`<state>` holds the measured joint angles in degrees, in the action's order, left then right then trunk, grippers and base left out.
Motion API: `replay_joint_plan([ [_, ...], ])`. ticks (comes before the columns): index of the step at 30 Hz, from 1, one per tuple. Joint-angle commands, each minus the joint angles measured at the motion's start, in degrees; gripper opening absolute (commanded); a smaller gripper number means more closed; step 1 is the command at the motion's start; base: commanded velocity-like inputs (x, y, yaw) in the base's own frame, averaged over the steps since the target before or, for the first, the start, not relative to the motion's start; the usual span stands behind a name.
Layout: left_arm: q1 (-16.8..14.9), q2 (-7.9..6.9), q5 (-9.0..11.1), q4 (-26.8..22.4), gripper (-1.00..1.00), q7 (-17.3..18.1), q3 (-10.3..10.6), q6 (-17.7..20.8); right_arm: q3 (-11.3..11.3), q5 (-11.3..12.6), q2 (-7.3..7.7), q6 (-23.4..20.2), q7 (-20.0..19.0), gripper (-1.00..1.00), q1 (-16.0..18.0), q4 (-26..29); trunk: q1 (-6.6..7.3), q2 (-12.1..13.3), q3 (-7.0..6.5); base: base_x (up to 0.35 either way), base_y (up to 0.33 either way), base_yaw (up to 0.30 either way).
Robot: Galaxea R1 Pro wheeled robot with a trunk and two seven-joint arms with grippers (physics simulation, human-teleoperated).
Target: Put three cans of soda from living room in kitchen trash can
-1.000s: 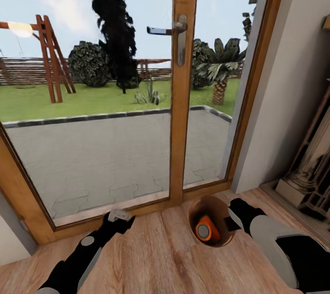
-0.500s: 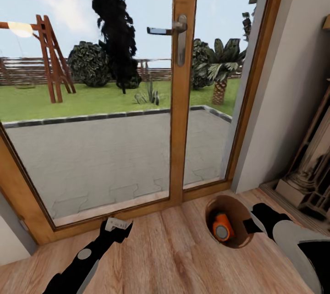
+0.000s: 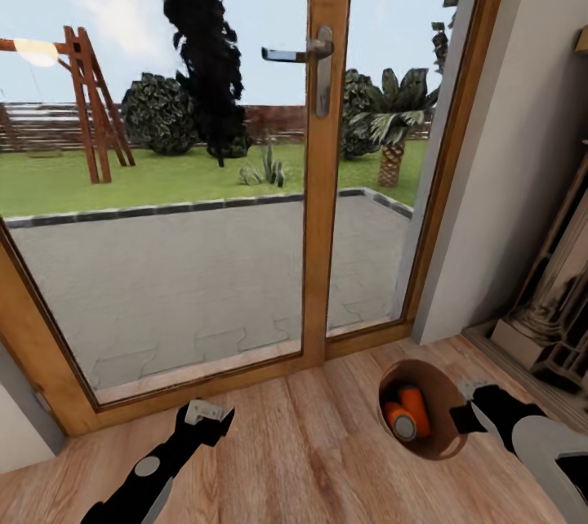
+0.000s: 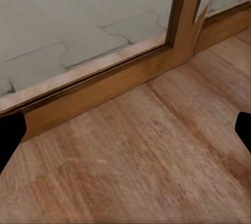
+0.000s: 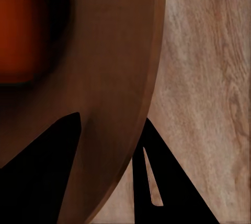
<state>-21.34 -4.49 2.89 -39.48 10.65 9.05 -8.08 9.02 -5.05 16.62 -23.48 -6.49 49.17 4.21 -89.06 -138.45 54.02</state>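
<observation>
The trash can [image 3: 442, 390], orange-brown inside, lies tilted on the wood floor with its mouth toward me. Two orange soda cans rest inside it, one [image 3: 415, 405] behind the other [image 3: 399, 423], whose grey top faces me. The blue can is out of view. My right gripper [image 3: 465, 418] is shut on the trash can's right rim. In the right wrist view its dark fingers [image 5: 49, 169] straddle the bin wall [image 5: 112, 67], with an orange can [image 5: 21, 25] blurred inside. My left gripper [image 3: 206, 413] hangs open over bare floor [image 4: 136, 150], nothing between its fingers.
A wood-framed glass door [image 3: 327, 181] with a metal handle [image 3: 314, 55] stands just ahead, its sill [image 4: 99, 85] near the left gripper. A white wall [image 3: 523, 140] and a carved stone column base [image 3: 551, 320] close the right side.
My right gripper has dragged the trash can right and toward me. A second orange can now shows inside it. The left arm has drawn back a little.
</observation>
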Motion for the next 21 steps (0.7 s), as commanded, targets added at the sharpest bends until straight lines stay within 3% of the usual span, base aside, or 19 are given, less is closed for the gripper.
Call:
replay_joint_plan([
  [1, 0.09, 0.0, 0.0, 0.0, 1.0, -0.01, 0.01, -0.01, -1.32, 0.23, -0.01, 0.03, -0.01, -1.0, -0.11, 0.17, 0.01, -0.01, -0.01, 0.0, 0.0, 0.0],
  [8, 0.48, -0.13, 0.15, -0.08, 1.0, -0.15, -0.04, -0.01, -1.26, 0.21, -0.01, 3.79, -0.01, -1.0, -1.6, 0.12, 0.01, -0.01, -0.01, 0.0, 0.0, 0.0],
  [11, 0.86, -0.91, 0.52, -0.09, 1.0, -0.23, -0.12, 0.05, -1.23, 0.21, -0.01, 4.47, -0.01, -1.0, -1.98, 0.09, 0.01, -0.01, -0.01, 0.0, 0.0, 0.0],
  [13, 0.99, -2.06, 2.12, -0.08, 1.0, -0.22, -0.14, 0.14, -1.23, 0.21, -0.01, 4.71, -0.01, -1.0, -2.23, 0.07, 0.01, -0.01, -0.01, 0.0, 0.0, 0.0],
  [15, 1.08, -4.12, 6.58, -0.1, 1.0, 0.08, -0.16, 0.33, -1.27, 0.21, -0.01, 4.92, -0.01, -1.0, -2.83, 0.09, 0.01, -0.01, -0.01, 0.0, 0.0, 0.0],
  [16, 1.09, -4.59, 7.39, -0.11, 1.0, 0.16, -0.16, 0.46, -1.27, 0.21, -0.01, 4.94, -0.01, -1.0, -2.91, 0.09, 0.01, -0.01, -0.01, 0.0, 0.0, 0.0],
  [18, 1.11, -6.29, 10.9, -0.18, 1.0, 0.6, -0.13, 1.11, -1.28, 0.21, -0.01, 4.99, -0.01, -1.0, -3.1, 0.1, 0.01, -0.01, -0.01, 0.0, 0.0, 0.0],
  [21, 1.12, -7.1, 14.69, -0.17, 1.0, 1.49, -0.1, 3.65, -1.26, 0.21, -0.01, 5.04, -0.01, -1.0, -3.26, 0.1, 0.01, -0.01, -0.01, 0.0, 0.0, 0.0],
])
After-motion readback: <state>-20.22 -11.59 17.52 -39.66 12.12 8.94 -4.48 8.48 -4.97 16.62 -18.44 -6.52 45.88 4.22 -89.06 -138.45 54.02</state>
